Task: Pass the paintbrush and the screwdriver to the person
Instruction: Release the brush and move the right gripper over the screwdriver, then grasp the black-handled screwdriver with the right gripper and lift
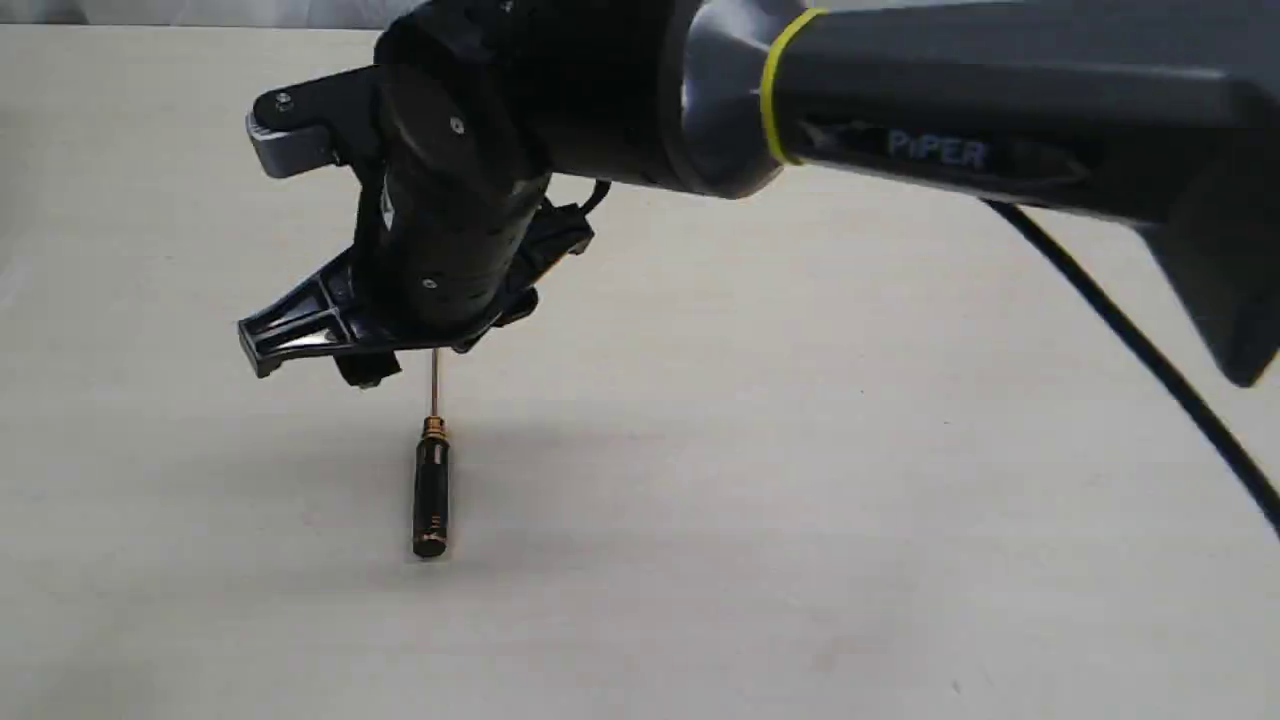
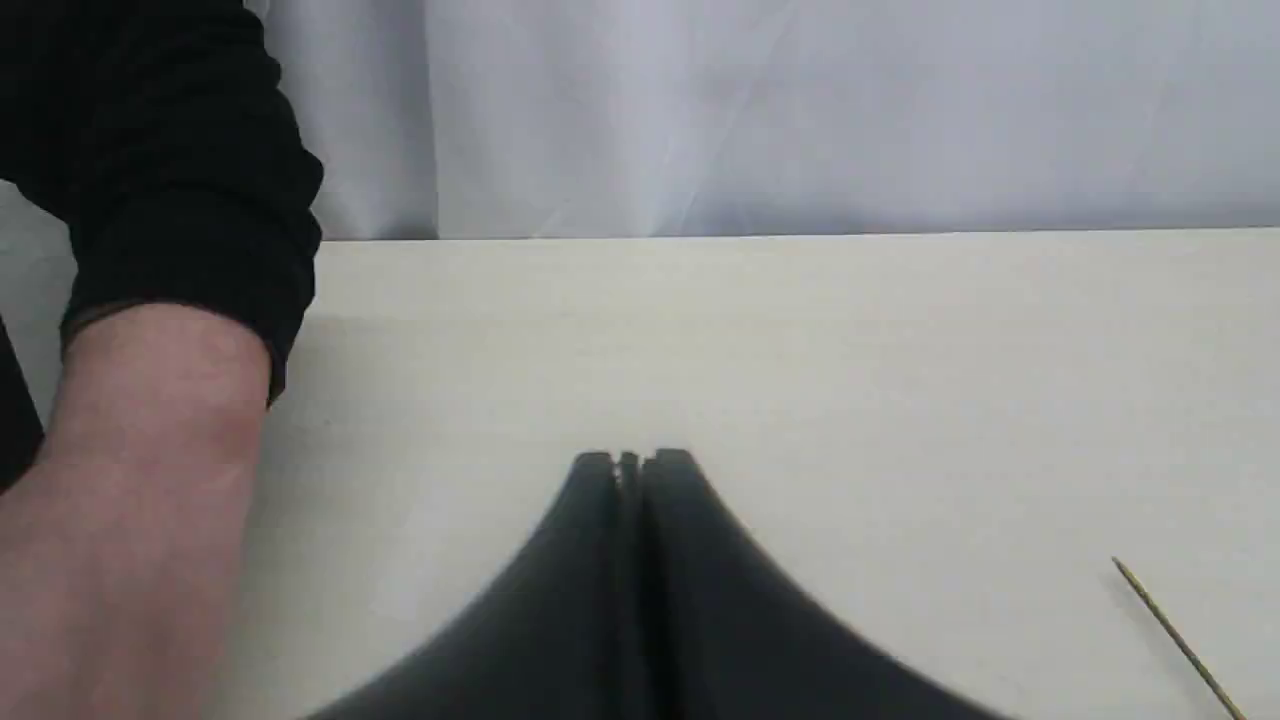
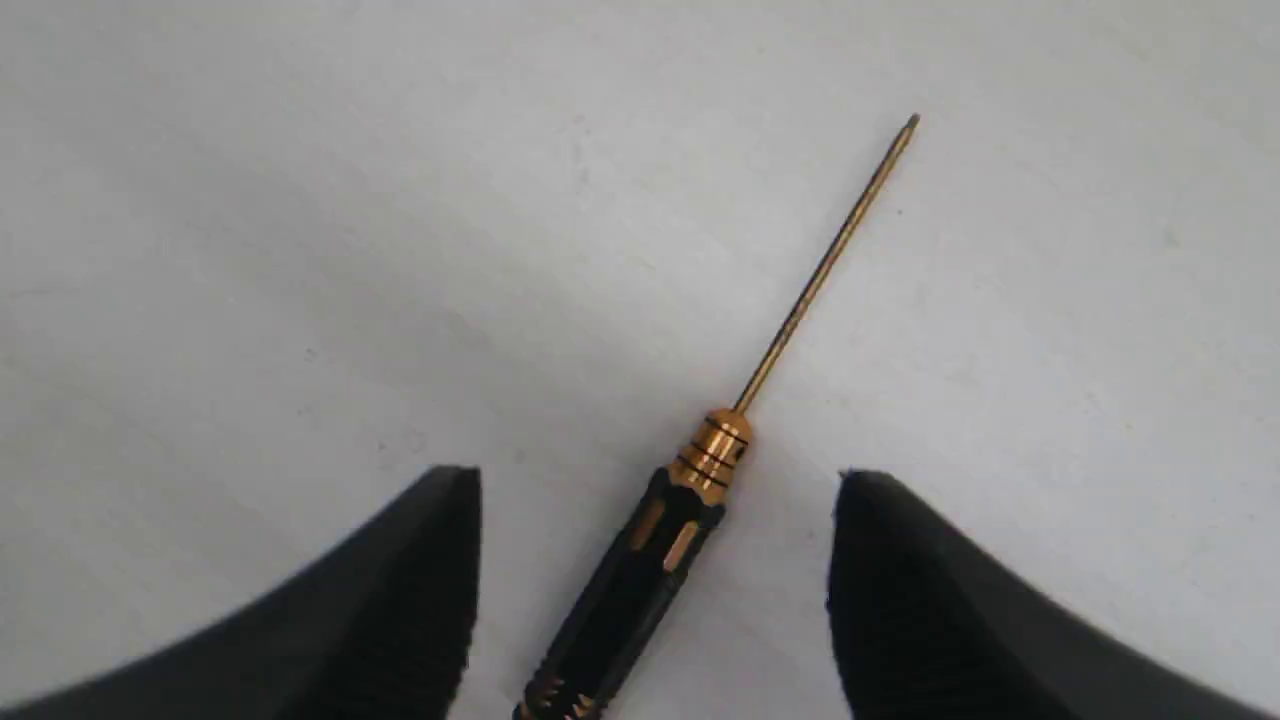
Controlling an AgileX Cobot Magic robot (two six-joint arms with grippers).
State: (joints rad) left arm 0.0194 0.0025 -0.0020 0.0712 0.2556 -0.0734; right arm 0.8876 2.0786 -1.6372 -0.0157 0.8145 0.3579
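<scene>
Lying flat, screwdriver (image 1: 431, 500) tip hidden by right arm (image 1: 460, 200)

The left gripper (image 2: 630, 462), jaws pressed together with nothing between them, above a pale table (image 2: 850, 350).
A person's bare forearm (image 2: 130, 480) with a black sleeve (image 2: 170, 150) is to one side; the screwdriver's thin coppery shaft (image 2: 1175, 635) lies on the table at the other; a white curtain (image 2: 800, 110) hangs behind.

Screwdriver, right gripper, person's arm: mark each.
screwdriver (image 3: 625, 600), right wrist view, black handle.
right gripper (image 3: 655, 478), right wrist view, midway between open fingertips.
person's arm (image 2: 140, 480), left wrist view, bare forearm.
</scene>
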